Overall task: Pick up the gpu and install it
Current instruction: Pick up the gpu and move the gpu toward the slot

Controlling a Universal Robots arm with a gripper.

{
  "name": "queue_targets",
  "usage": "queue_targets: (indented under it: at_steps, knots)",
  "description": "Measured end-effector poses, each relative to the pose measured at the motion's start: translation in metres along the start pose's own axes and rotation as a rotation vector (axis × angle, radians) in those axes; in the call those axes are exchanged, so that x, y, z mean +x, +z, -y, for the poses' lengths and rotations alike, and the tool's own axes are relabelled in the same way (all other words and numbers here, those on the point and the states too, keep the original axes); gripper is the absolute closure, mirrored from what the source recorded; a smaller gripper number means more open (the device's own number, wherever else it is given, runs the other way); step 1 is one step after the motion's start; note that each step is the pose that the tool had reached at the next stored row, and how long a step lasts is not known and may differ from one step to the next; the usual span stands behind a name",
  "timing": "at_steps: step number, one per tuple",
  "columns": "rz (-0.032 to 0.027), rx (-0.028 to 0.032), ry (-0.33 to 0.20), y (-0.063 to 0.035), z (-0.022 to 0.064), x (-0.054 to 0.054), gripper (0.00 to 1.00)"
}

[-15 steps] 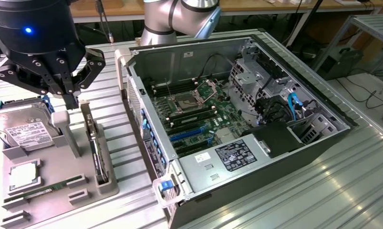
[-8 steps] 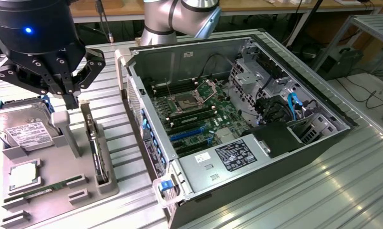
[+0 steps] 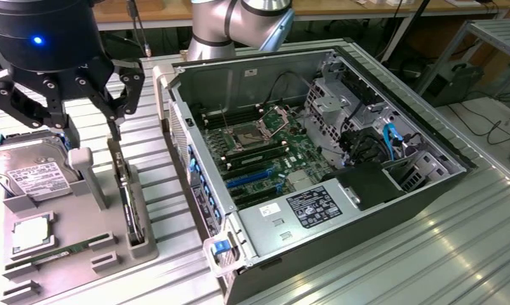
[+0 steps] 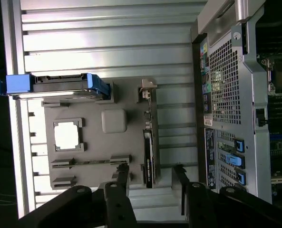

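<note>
My gripper (image 3: 89,127) hangs empty, fingers spread, above the graphics card (image 3: 124,190), which stands on edge in a slot of the grey tray (image 3: 77,232) beside the open computer case (image 3: 322,159); I judge it light, stiff and fragile, best pinched across its flat faces near the top edge.

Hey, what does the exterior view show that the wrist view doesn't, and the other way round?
Exterior view: the arm, plus the labelled power supply and blue cable inside the open case. Wrist view: a fuller look at the outer face of the case's rear panel, with its vent grille and black label. Both: the grey tray, the gpu standing on edge in it, the hard drive, and the open fingers above the tray.
</note>
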State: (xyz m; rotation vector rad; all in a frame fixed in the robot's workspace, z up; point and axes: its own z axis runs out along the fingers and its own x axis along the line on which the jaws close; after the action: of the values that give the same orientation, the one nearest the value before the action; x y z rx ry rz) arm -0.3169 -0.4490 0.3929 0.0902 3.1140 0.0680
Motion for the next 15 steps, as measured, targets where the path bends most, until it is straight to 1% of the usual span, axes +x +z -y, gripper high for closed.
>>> queue_targets:
  at_steps: [1,2,3,4,7,8,15]
  knots:
    - [-0.0001,-0.0001,-0.004,0.0,0.0,0.0,0.46]
    - [-0.0005,-0.0013,-0.012,0.0005,-0.0002,0.0,0.34]
    - [-0.0013,-0.0058,-0.017,0.001,0.0001,0.0,0.34]
    - [-0.001,-0.0074,-0.021,0.0022,0.0003,0.0,0.34]
    - [-0.0017,-0.0075,-0.029,0.0081,0.0013,0.0,0.34]
    - [-0.0018,-0.0076,-0.032,0.0116,0.0015,0.0,0.34]
    - [-0.0031,-0.0078,-0.042,0.0229,0.0021,0.001,0.34]
